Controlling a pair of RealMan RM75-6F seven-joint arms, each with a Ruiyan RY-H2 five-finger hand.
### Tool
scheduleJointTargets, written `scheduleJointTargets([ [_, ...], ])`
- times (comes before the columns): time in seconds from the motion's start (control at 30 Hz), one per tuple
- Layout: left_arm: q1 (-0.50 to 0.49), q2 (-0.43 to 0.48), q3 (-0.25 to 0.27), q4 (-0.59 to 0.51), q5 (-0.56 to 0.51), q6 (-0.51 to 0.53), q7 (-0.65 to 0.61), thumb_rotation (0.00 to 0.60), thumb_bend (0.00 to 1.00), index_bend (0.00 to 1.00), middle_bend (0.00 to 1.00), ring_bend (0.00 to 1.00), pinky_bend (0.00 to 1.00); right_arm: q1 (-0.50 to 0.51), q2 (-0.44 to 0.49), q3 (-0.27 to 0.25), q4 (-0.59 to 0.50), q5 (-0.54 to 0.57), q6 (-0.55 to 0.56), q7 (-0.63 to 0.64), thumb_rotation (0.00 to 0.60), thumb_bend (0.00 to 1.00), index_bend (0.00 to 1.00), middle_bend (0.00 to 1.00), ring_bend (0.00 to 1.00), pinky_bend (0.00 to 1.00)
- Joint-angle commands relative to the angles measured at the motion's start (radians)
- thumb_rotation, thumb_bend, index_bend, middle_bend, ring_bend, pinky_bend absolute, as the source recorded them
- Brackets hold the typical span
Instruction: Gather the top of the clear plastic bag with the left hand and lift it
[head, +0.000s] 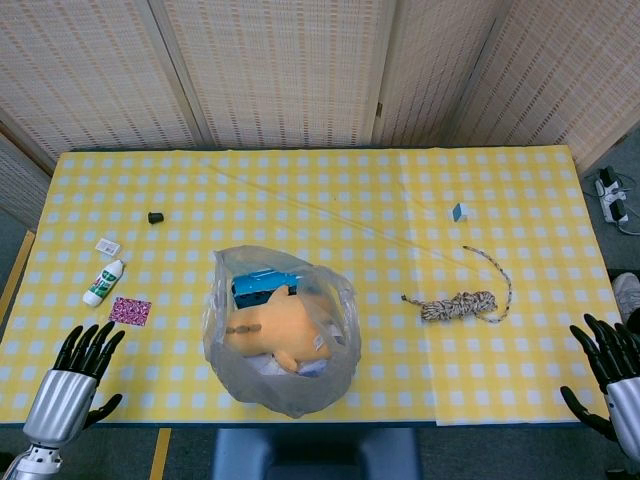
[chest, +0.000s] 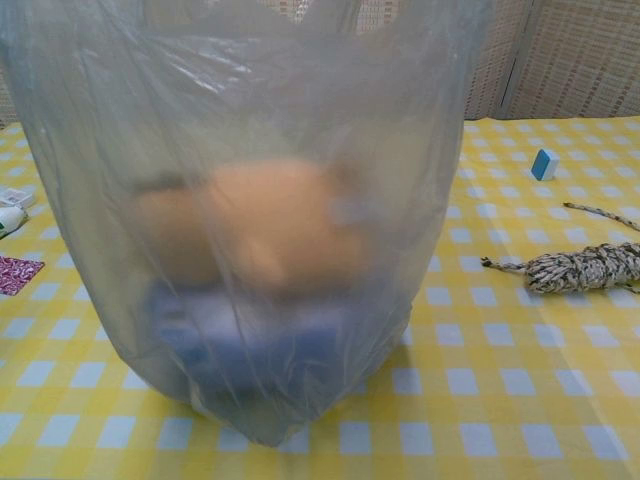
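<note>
Well apart from the clear plastic bag (head: 281, 340), left hand (head: 83, 368) hovers spread wide, empty.

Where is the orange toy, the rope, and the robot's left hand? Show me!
orange toy (head: 268, 332), head view, on its body inside the clear plastic bag.
rope (head: 460, 305), head view, middle of the coiled bundle.
left hand (head: 82, 362), head view, on the palm; fingers spread, holding nothing.

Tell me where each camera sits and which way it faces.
Head view: high above the near table edge, looking down on the table; left hand and right hand show at the bottom corners.
Chest view: low at the near edge, facing forward; no hands show.
Shared: clear plastic bag, rope.
</note>
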Motion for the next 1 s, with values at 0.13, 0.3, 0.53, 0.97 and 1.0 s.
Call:
scheduleJointTargets([
  [0.13, -0.003, 0.006, -0.003, 0.000, -0.006, -0.007, -0.020, 0.600, 0.20, 0.02, 0.06, 0.00, 0.00, 0.013, -0.009, 0.004, 0.007, 0.005, -0.027, -0.005, 0.600, 0.34, 0.00, 0.00, 0.00, 0.00],
  [0.3, -0.052, 0.030, 0.028, 0.016, 0.089, -0.005, -0.259, 0.600, 0.20, 0.05, 0.08, 0.02, 0.00, 0.013, -0.006, 0.002, 0.004, 0.000, -0.024, 0.008, 0.600, 0.34, 0.00, 0.00, 0.00, 0.00],
  [0.53, -0.161, 0.033, 0.014, 0.114, 0.226, 0.075, -0.594, 0.600, 0.15, 0.16, 0.18, 0.10, 0.11, 0.031, 0.001, -0.006, -0.006, -0.001, -0.064, 0.017, 0.600, 0.34, 0.00, 0.00, 0.00, 0.00],
  [0.97, -0.373, 0.195, -0.006, -0.090, 0.228, -0.092, -0.858, 0.600, 0.13, 0.13, 0.17, 0.05, 0.07, 0.059, 0.006, -0.006, -0.003, 0.030, -0.129, 0.047, 0.600, 0.34, 0.00, 0.00, 0.00, 0.00],
  [1.0, -0.379, 0.194, -0.012, -0.089, 0.230, -0.088, -0.857, 0.600, 0.12, 0.13, 0.17, 0.05, 0.07, 0.059, 0.006, -0.006, -0.003, 0.031, -0.129, 0.048, 0.600, 0.34, 0.00, 0.00, 0.00, 0.00],
])
